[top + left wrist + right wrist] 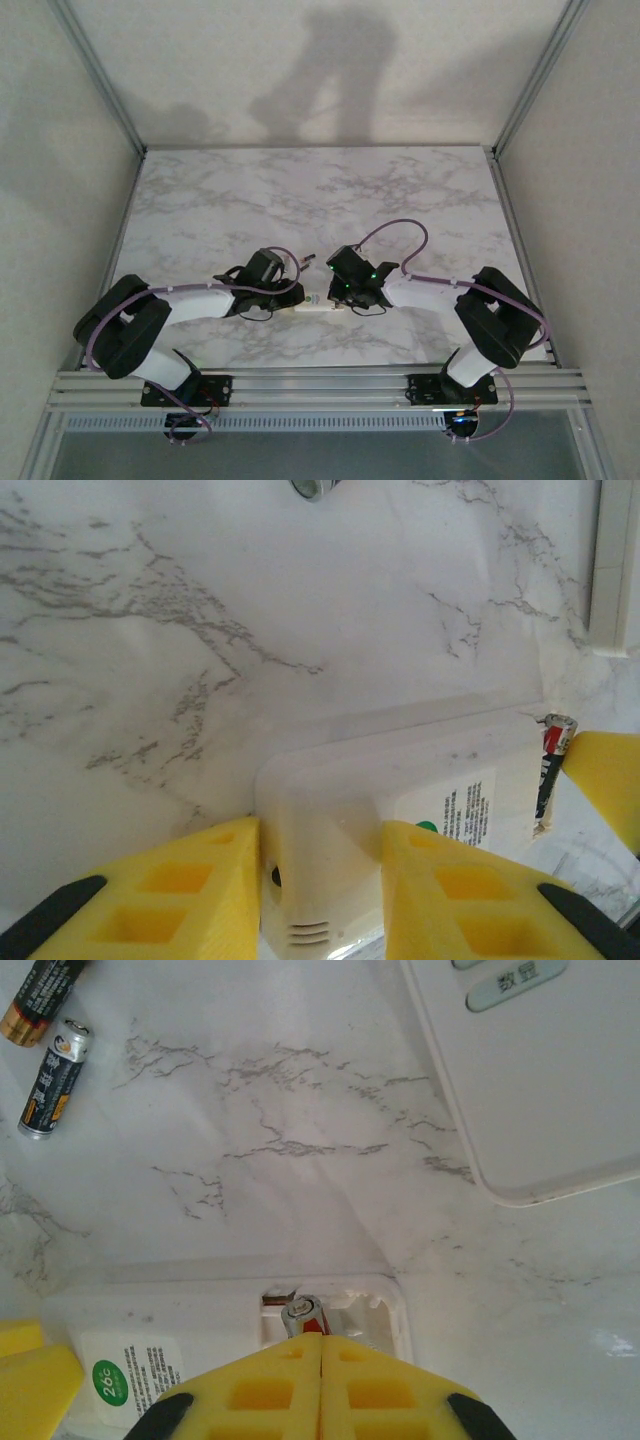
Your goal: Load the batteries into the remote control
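While both arms reach in over the marble table, the overhead view has the left gripper and the right gripper at opposite ends of the remote control, which lies back-up between them.

From the left wrist, that hand's yellow fingers bracket the remote's near end, close against both sides. I cannot tell whether they truly clamp it. At the far end a battery stands tilted, just beside the other hand's fingertip.

From the right wrist, the jaws are pressed flat together, tips right at that battery's metal end in the open recess. Two loose batteries lie ahead and left of the fingers, and a white buttoned panel ahead and right.
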